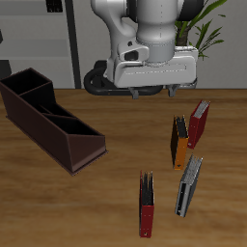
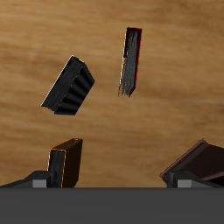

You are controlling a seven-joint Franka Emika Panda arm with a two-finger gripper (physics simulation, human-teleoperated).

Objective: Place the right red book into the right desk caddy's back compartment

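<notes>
Red book [image 2: 130, 61]; grey book [image 2: 70, 86]; wooden table [image 2: 52, 31]

You see a big white round arm [image 1: 145, 24] | grey boxy hand block | black joint bands | small dark fingers [image 1: 134, 94]

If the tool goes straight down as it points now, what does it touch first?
Probably the bare wooden table; the orange book lies close to that line, but depth is unclear.

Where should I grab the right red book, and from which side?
Take the right red book at the middle of its upper long edge, coming straight down. It appears to stand on edge and is thin, so the open gripper, turned crosswise to its length, can close on both covers.
</notes>
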